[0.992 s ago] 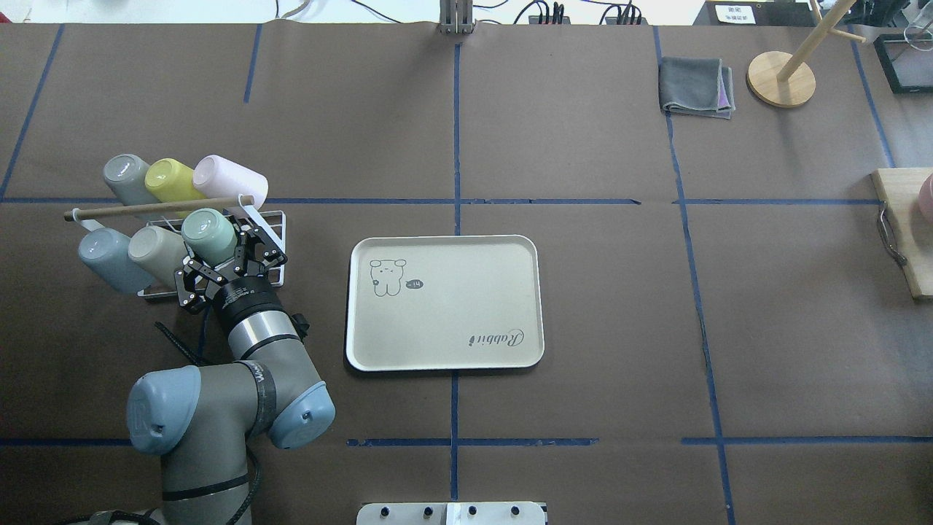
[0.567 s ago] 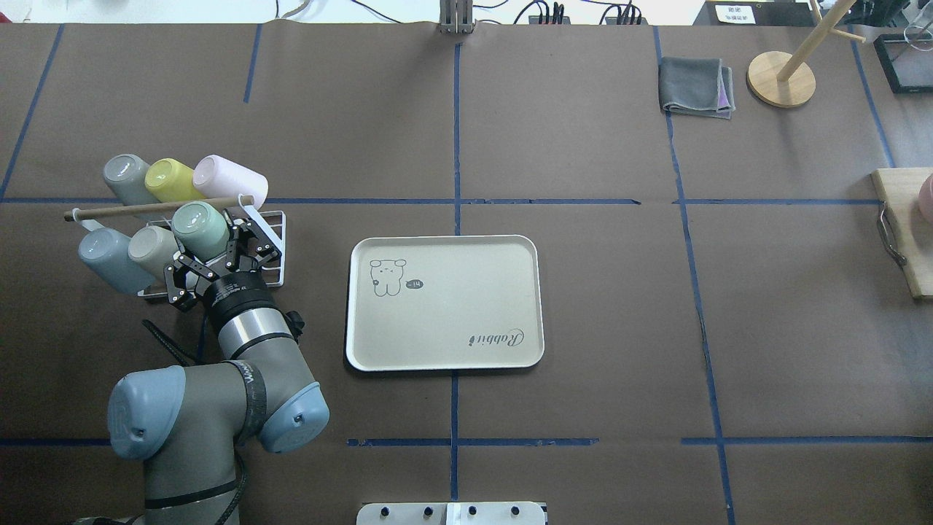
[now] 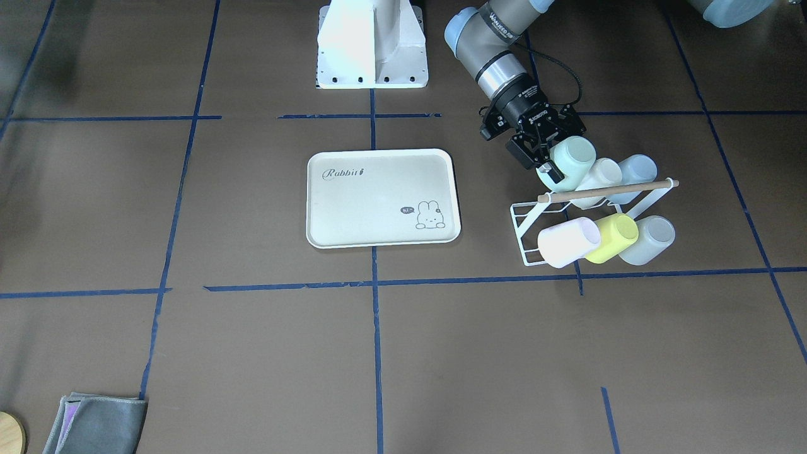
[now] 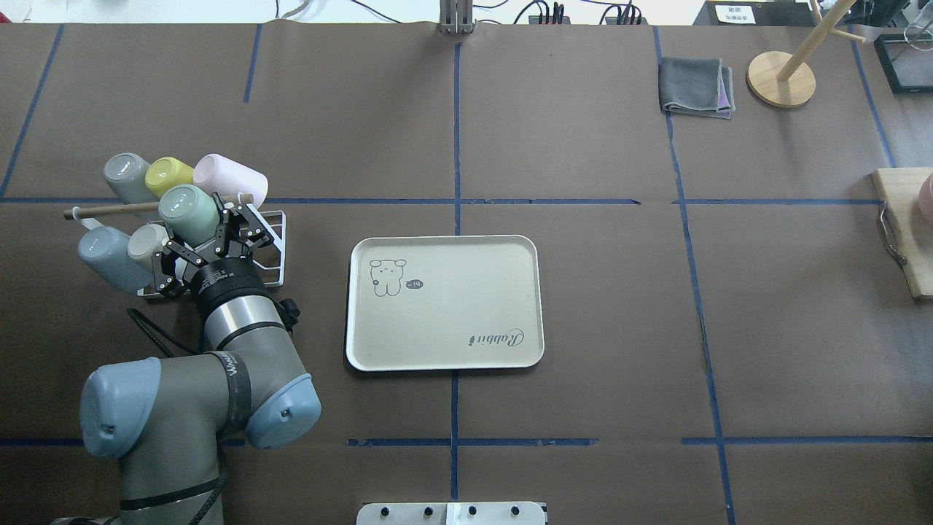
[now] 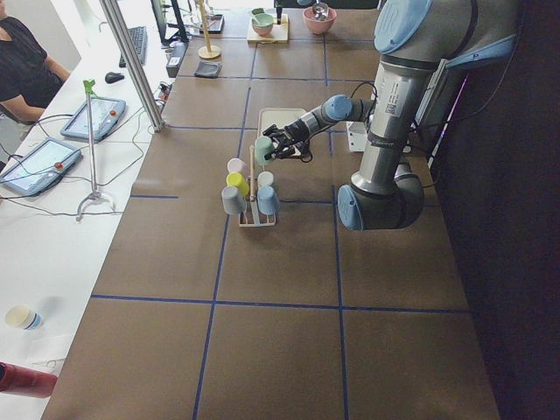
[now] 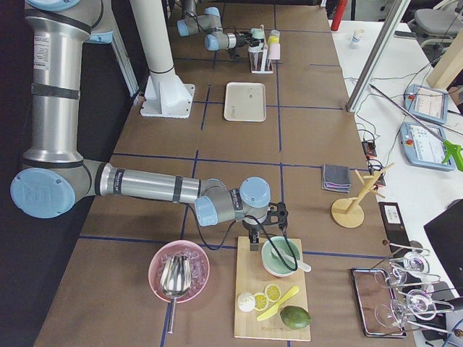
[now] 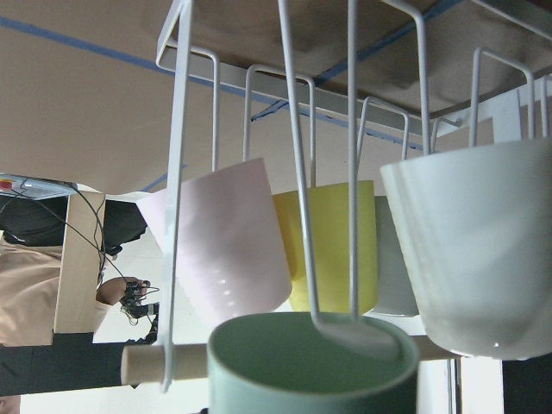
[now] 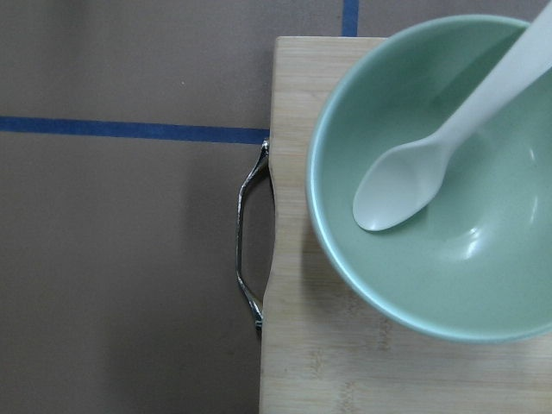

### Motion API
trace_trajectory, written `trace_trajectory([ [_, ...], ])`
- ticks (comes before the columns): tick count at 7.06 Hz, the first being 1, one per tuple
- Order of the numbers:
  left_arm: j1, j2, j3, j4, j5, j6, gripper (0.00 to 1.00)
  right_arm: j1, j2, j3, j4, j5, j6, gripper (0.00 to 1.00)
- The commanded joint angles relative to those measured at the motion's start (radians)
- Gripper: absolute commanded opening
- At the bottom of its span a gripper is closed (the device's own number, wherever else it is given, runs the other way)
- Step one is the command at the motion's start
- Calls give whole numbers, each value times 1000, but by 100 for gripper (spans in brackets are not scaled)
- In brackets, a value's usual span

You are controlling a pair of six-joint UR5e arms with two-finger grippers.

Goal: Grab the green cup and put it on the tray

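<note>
The green cup (image 4: 186,211) is a pale mint tumbler lying tilted, base toward the overhead camera, at the white wire rack (image 4: 275,232). My left gripper (image 4: 209,235) is shut on the green cup near its mouth; in the front view the left gripper (image 3: 547,162) holds the green cup (image 3: 572,159) just above the rack's wooden rod. In the left wrist view the green cup's rim (image 7: 259,366) fills the bottom, with a wire prong tip over its mouth. The cream tray (image 4: 452,328) lies flat to the right, bare. My right gripper (image 6: 254,235) shows only in the exterior right view; it is open.
The rack holds a grey cup (image 4: 124,175), a yellow-green cup (image 4: 166,175), a pink cup (image 4: 229,179), a pale blue cup (image 4: 106,255) and a beige cup (image 4: 146,244). A folded grey cloth (image 4: 696,86), a wooden stand (image 4: 781,79) and a cutting board (image 4: 907,219) lie far right.
My left gripper has moved up and to the left in the overhead view with the green cup in it, lifting the cup up off its rack prong. The tray has not moved.
</note>
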Motion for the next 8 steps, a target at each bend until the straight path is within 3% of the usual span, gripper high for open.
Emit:
trace_trajectory([
  [1,-26,1,-76,21,1,5,27,-1,0,0,1,0,0,100],
  [4,-28,-47,-212,21,-16,7,27,1,-2,0,3,0,0,100],
  [6,-22,-137,-234,-28,-143,-110,27,1,-2,2,5,0,0,100],
  [8,-19,-137,-233,-241,-311,-300,26,1,1,-2,5,0,-2,100],
])
